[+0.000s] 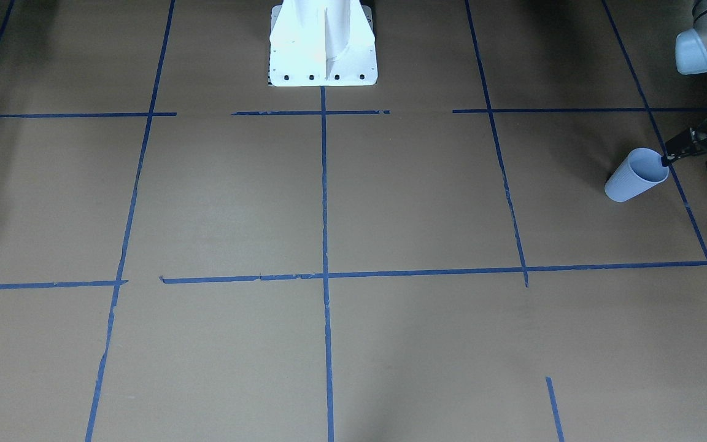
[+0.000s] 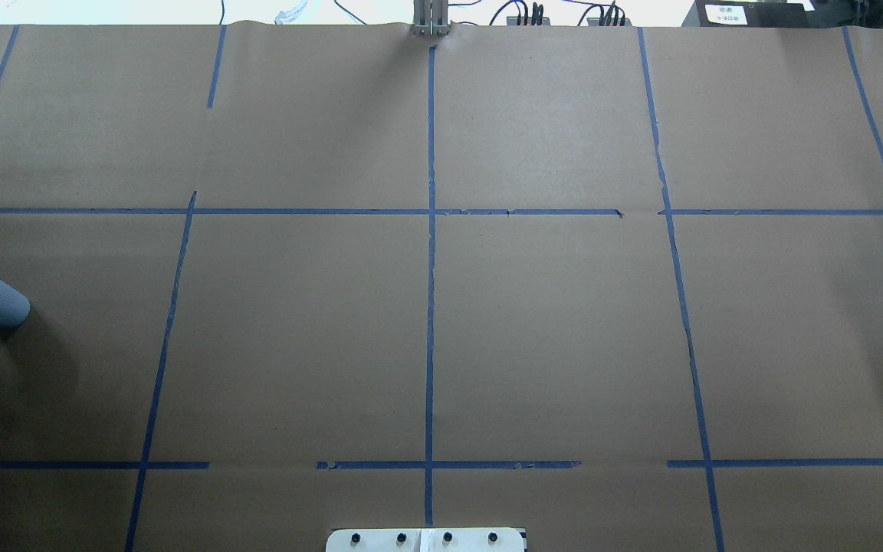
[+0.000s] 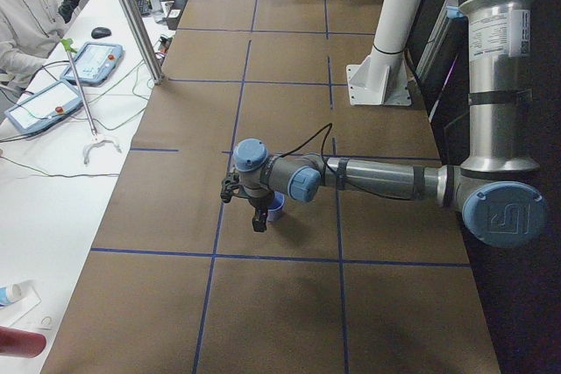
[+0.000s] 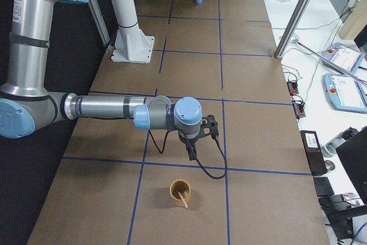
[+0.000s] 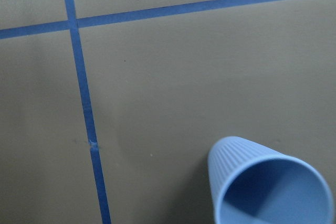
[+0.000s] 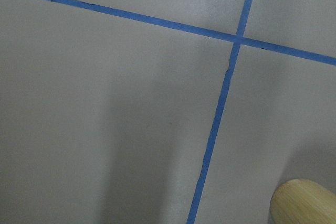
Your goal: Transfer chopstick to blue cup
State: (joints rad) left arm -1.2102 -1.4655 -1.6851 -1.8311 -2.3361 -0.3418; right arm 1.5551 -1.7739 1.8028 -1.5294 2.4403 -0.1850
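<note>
- I am working over a brown table crossed by blue tape lines. My white post is standing at the middle of my own edge, and a person is sitting at the side desk across from me.
- The blue cup is standing mouth up near my left end, and a wooden cup is standing near my right end. The whole taped middle of the table is lying between them.
- My left gripper is hanging just over the blue cup's rim. Its jaws are standing wide apart.
- My right gripper is hovering near the wooden cup, off to one side of it. Only a side view is catching it, and its jaws are standing wide apart too.
- The overhead view is showing only the blue cup, at its left edge.
- My left wrist camera is looking down into the blue cup's mouth, and my right wrist camera is catching just a bit of the wooden cup's outer side.
- Only the right-side view is showing the chopstick. It is sitting in the wooden cup with its long axis tilted, the upper end leaning over the rim toward the table's right end.
</note>
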